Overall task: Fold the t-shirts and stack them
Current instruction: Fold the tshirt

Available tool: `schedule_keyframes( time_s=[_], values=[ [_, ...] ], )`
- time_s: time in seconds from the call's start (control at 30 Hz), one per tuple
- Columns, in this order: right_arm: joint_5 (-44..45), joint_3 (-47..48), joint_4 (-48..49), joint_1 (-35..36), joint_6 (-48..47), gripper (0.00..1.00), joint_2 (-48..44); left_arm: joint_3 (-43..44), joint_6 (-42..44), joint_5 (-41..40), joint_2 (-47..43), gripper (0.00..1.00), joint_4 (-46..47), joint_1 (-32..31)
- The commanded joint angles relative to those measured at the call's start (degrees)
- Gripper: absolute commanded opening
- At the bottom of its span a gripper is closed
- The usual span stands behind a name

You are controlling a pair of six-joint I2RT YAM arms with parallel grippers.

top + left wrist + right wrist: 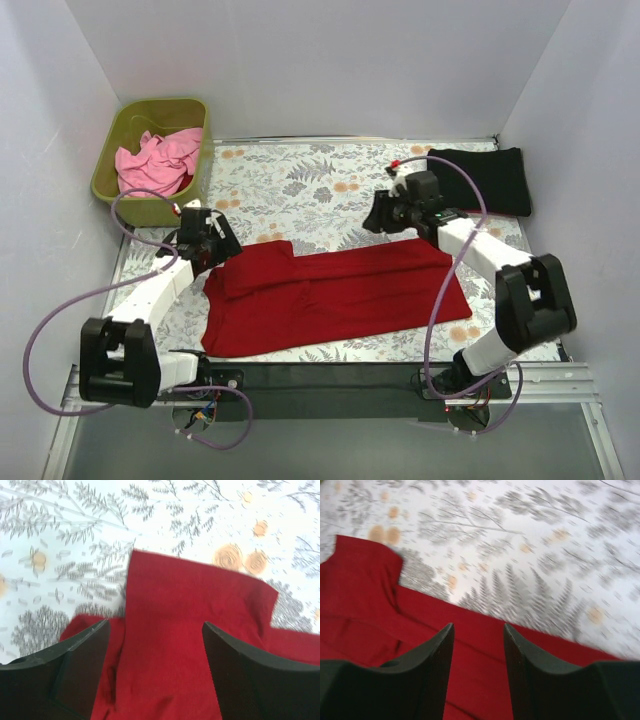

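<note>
Item: dark red t-shirt (330,295), spread flat on the tabletop (300,185), beneath both sets of jaws.
Left jaws: parted, empty, sleeve fold below them.
Right jaws: parted, empty, above the shirt's far edge.
Step, judged: mid-fold.
Next: regrip one end and fold it across.

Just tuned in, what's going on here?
Both arms hover at the far edge of the red shirt, which lies folded into a long band on the tablecloth. The left end effector and right end effector are open, holding nothing. The black shirt lies folded far right; the pink shirt sits bunched in the bin.
</note>
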Motion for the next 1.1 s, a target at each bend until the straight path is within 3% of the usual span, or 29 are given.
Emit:
schedule_keyframes(
  time_s=[0.0,0.13,0.4,0.83,0.97,1.07],
  values=[
    [-5.9,6.8,6.9,5.0,3.3,0.43,6.5,4.2,3.5,-3.0,5.5,0.68,3.5,0.3],
    [-7.9,14.3,8.2,9.3,4.9,0.42,17.2,6.7,3.7,-6.1,13.2,0.58,5.7,0.3],
    [-10.5,23.3,9.3,14.8,8.0,0.40,31.3,9.2,4.6,-2.3,20.8,0.53,8.2,0.4],
    [-13.2,28.7,10.9,18.7,10.5,0.38,41.2,8.1,4.3,0.8,26.3,0.49,8.2,0.4],
    [-13.4,31.6,10.9,19.5,11.2,0.35,43.8,8.1,4.5,1.6,27.1,0.36,8.3,0.4],
    [-13.8,33.0,10.8,19.7,11.4,0.24,45.1,8.1,5.1,2.3,27.8,0.29,8.3,0.4]
  ],
)
